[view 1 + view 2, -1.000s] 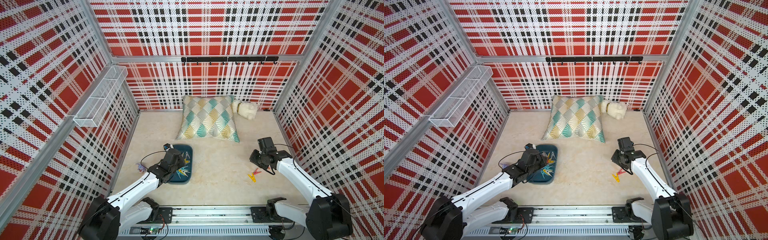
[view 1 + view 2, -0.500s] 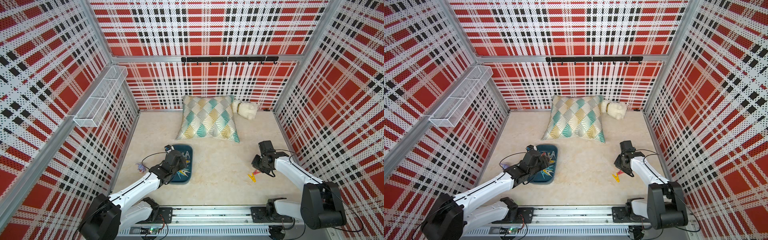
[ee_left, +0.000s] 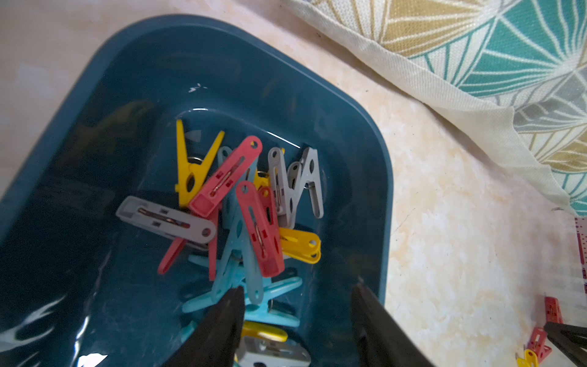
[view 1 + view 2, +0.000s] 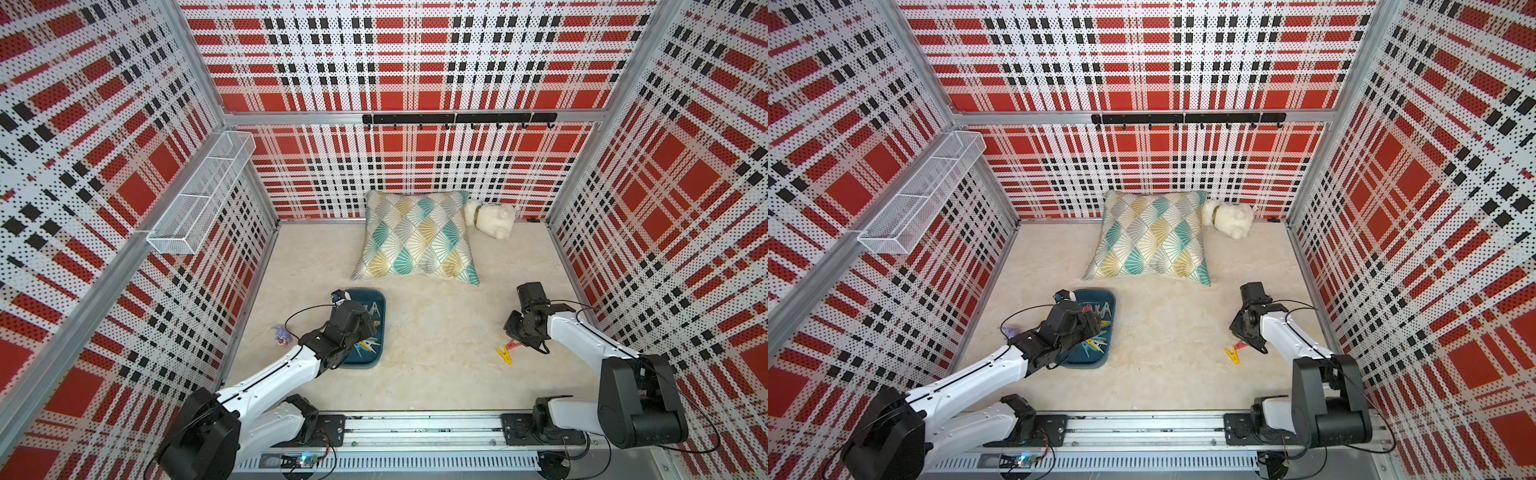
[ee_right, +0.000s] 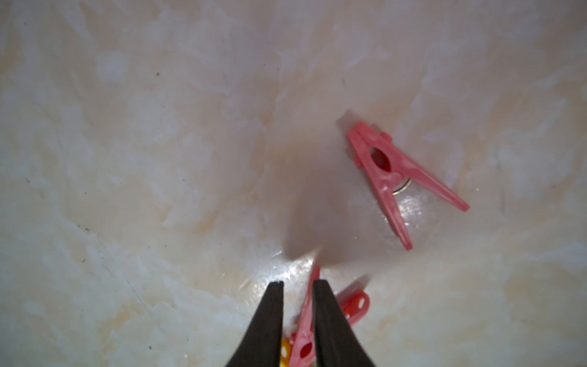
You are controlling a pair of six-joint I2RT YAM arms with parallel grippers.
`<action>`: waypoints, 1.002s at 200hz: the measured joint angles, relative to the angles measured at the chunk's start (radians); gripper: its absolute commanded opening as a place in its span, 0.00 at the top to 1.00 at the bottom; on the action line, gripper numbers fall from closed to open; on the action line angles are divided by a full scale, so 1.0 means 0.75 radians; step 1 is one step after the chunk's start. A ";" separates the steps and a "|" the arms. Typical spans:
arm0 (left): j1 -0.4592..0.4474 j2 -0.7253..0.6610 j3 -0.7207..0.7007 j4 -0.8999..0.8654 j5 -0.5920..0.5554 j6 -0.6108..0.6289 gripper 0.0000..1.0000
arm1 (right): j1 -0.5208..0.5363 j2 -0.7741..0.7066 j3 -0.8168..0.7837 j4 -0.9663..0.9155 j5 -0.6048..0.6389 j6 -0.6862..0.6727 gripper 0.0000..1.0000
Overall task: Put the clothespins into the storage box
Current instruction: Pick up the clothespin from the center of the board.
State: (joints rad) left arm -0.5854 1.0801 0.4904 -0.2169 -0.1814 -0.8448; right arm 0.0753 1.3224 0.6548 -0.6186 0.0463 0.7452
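Observation:
The dark teal storage box (image 4: 383,328) (image 3: 365,143) lies on the floor at front left, with several yellow, red-pink, grey and light blue clothespins (image 3: 254,206) piled inside. My left gripper (image 3: 298,305) (image 4: 368,328) hovers open over the box, with nothing between its fingers. At front right, my right gripper (image 5: 298,284) (image 4: 518,340) is down at the floor. Its jaws are narrowed onto a red-pink clothespin (image 5: 306,321) (image 4: 513,344). A yellow clothespin (image 4: 504,355) (image 5: 285,351) lies just beside it. Two more red-pink clothespins (image 5: 390,171) (image 5: 355,305) lie loose on the floor nearby.
A patterned cushion (image 4: 415,237) and a white plush toy (image 4: 492,218) rest against the back wall. A small purple toy (image 4: 281,336) lies left of the box. A white wire basket (image 4: 199,195) hangs on the left wall, and a black hook rail (image 4: 457,118) on the back wall.
My left gripper has opened over the box. My right arm has folded in lower beside the clothespins on the floor, and its jaws have narrowed.

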 measured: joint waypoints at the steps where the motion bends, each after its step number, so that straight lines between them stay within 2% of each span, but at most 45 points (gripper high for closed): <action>1: -0.001 0.000 0.001 0.000 0.000 0.000 0.41 | 0.000 0.001 0.000 0.001 0.000 0.000 0.76; 167: -0.054 0.042 0.055 0.032 0.008 -0.015 0.41 | -0.026 0.046 -0.051 0.163 -0.022 -0.021 0.80; 200: -0.062 0.053 0.057 0.033 0.008 -0.015 0.41 | -0.026 0.047 -0.052 0.164 -0.030 -0.021 0.87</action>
State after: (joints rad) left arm -0.6315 1.1202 0.5335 -0.1925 -0.1757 -0.8562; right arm 0.0559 1.3579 0.6159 -0.4957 0.0238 0.7296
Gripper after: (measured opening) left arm 0.586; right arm 0.155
